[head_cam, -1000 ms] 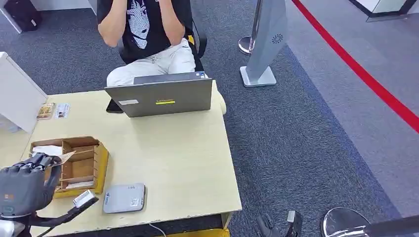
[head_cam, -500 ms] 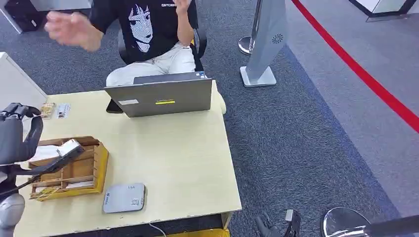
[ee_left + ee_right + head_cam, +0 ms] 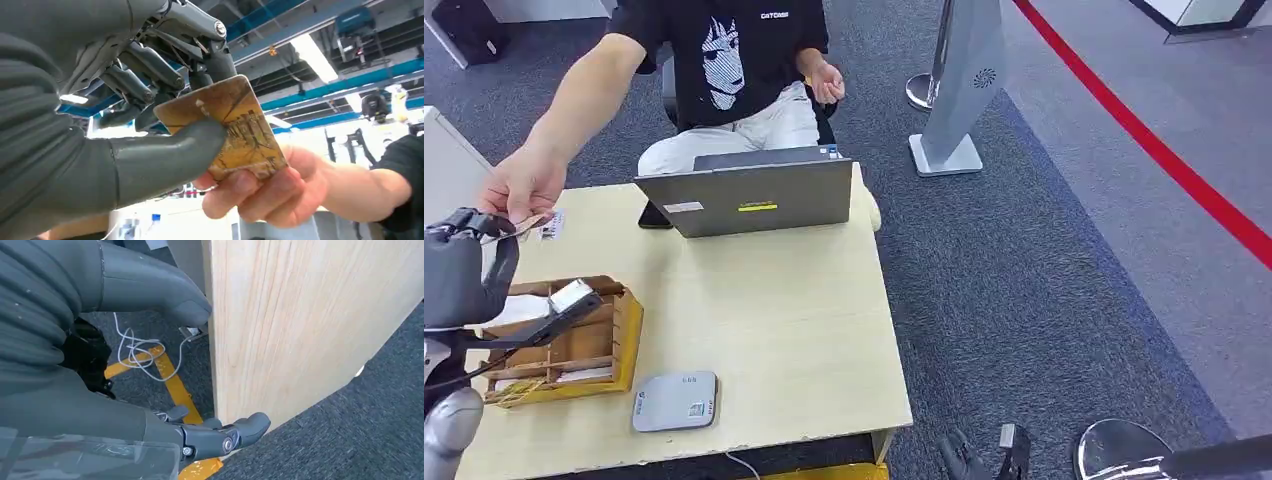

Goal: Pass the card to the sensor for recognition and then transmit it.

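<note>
**Handover under way: person's hand has reached the card**

The left hand [image 3: 100, 125] pinches the card [image 3: 227, 127] between its thumb and darker fingers [image 3: 150, 65], the card standing out past them. In the left wrist view a person's hand [image 3: 260, 192] grips the card's far edge, thumb and fingers on it, so both hold it at once. In the head view the same left hand [image 3: 459, 270] is raised at the tabletop's [image 3: 774, 300] far left corner, the person's hand [image 3: 519, 185] touching it from above.

Half a second ago the person's arm was only swinging out, blurred and apart from the robot's hand; a second ago the left hand was low over the tray [image 3: 574, 345], near the sensor [image 3: 674, 400]. Now the arm is stretched across and the grasp has closed. To my judgement the sensor step is behind and the transmit step is at its last stage: what remains is for the fingers to let go once the person's pull is firm. Releasing early risks a drop; holding on risks a tug.

The right hand [image 3: 150, 390] hangs beside the tabletop's wooden edge, fingers apart, holding nothing
</note>
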`<state>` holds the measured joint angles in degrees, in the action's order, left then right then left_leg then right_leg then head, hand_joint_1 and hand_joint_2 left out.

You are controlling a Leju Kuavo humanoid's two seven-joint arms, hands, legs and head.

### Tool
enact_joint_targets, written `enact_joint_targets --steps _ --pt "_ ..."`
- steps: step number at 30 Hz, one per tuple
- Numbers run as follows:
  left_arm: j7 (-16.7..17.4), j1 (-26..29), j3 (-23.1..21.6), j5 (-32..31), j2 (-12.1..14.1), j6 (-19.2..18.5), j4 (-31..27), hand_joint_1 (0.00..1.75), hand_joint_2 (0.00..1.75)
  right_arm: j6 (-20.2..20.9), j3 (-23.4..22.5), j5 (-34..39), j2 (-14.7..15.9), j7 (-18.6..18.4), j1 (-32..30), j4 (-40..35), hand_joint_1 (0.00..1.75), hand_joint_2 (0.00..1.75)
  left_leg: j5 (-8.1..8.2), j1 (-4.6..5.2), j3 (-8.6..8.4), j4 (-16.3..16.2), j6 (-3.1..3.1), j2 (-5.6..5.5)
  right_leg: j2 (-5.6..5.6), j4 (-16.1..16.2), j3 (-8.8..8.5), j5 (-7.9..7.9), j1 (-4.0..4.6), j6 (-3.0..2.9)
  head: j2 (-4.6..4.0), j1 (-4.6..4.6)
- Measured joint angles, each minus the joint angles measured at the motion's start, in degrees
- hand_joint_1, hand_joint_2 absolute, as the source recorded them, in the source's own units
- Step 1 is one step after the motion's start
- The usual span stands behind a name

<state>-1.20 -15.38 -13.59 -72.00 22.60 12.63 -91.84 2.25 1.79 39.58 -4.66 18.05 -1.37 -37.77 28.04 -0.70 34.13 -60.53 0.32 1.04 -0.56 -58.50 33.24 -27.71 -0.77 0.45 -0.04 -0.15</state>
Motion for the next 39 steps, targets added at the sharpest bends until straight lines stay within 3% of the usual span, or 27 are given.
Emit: enact_joint_targets --steps 7,15,19,20,22,24,26,29,32,34,36,39 --pt "0.17 2.64 0.00 1.75 -0.04 3.33 0.18 0.00 1.75 -0.44 0.02 0.02 0.09 0.31 0.00 0.00 0.00 1.75 0.01 0.01 0.02 0.00 0.00 0.00 0.01 0.00 -0.01 0.00 -0.01 0.00 0.00 0.02" --pt "-2.08 13.90 4.35 9.25 -2.01 12.16 -5.75 0.00 1.75 -1.31 0.00 0.79 0.11 0.72 -0.20 0.00 0.00 1.75 0.06 0.00 0.06 0.01 0.03 0.03 0.04 0.04 0.02 -0.05 0.00 0.04 0.02 0.02" --pt "-6.87 20.37 8.80 23.88 -6.17 14.16 -10.44 0.00 1.75 -1.88 -0.20 1.22 0.11 1.03 -0.72 -0.13 0.00 1.75 0.08 0.01 0.07 0.01 0.01 0.04 0.05 0.06 0.02 -0.05 -0.01 0.04 0.02 0.02" --pt "-9.10 21.94 10.15 30.65 -7.86 13.69 -11.50 0.00 1.75 -2.08 -0.46 1.22 0.11 1.07 -0.89 -0.31 0.00 1.75 0.08 0.02 0.07 0.01 0.01 0.03 0.03 0.07 0.02 -0.05 -0.02 0.05 0.02 0.00" --pt "-15.02 24.40 12.95 47.24 -11.49 11.40 -13.48 0.00 1.75 -2.40 -1.00 1.16 0.11 1.22 -1.06 -0.59 0.00 1.75 0.09 0.04 0.08 0.01 0.03 0.03 0.03 0.08 0.01 -0.05 -0.03 0.05 0.02 0.00" --pt "-19.25 26.68 16.84 62.17 -16.92 7.62 -14.36 0.00 1.75 -2.88 -1.66 0.83 0.11 1.31 -1.16 -0.87 0.00 1.75 0.12 0.04 0.08 0.01 0.08 0.04 0.03 0.10 0.01 -0.05 -0.03 0.06 0.02 0.02" --pt "-20.24 28.66 20.56 68.64 -21.28 4.03 -14.38 0.00 1.75 -3.17 -2.25 0.63 0.11 1.31 -1.23 -1.03 0.00 1.75 0.14 0.04 0.08 0.01 0.10 0.04 0.04 0.11 0.01 -0.04 -0.03 0.06 0.00 0.02" --pt "-15.38 29.93 26.65 78.68 -27.15 -2.33 -12.71 0.00 1.75 -3.39 -3.21 -0.07 0.04 0.92 -0.82 -1.11 0.00 1.75 0.14 0.06 0.10 0.01 0.11 0.01 -0.01 0.11 -0.02 -0.05 -0.05 0.07 0.02 0.02" --pt "-10.90 30.47 34.69 84.07 -32.55 -9.60 -6.72 0.00 1.75 -3.37 -4.30 -1.13 0.00 0.35 -0.05 -1.01 0.00 1.75 0.14 0.05 0.07 0.01 0.11 0.05 0.04 0.10 -0.01 -0.04 -0.04 0.07 0.00 -0.06" --pt "-5.89 30.09 40.94 88.51 -35.66 -13.89 -2.13 0.00 1.75 -3.08 -4.70 -1.68 0.00 0.22 0.39 -0.70 0.00 1.75 0.14 0.05 0.05 0.01 0.11 0.03 0.01 0.10 -0.02 -0.05 -0.04 0.07 0.02 0.00" --pt "-1.93 30.02 46.15 91.64 -37.85 -15.04 3.29 0.00 1.75 -2.80 -4.81 -2.25 -0.09 0.22 0.88 -0.18 0.00 1.75 0.14 0.05 0.03 0.01 0.11 0.06 0.06 0.09 -0.02 -0.04 -0.04 0.07 0.02 -0.04" --pt "0.85 29.99 51.57 92.76 -40.13 -14.49 10.61 0.00 1.75 -2.67 -4.81 -2.58 -0.11 0.50 1.44 0.50 0.00 1.75 0.14 0.05 0.05 0.01 0.11 0.01 -0.01 0.09 -0.02 -0.06 -0.04 0.07 0.00 -0.05"
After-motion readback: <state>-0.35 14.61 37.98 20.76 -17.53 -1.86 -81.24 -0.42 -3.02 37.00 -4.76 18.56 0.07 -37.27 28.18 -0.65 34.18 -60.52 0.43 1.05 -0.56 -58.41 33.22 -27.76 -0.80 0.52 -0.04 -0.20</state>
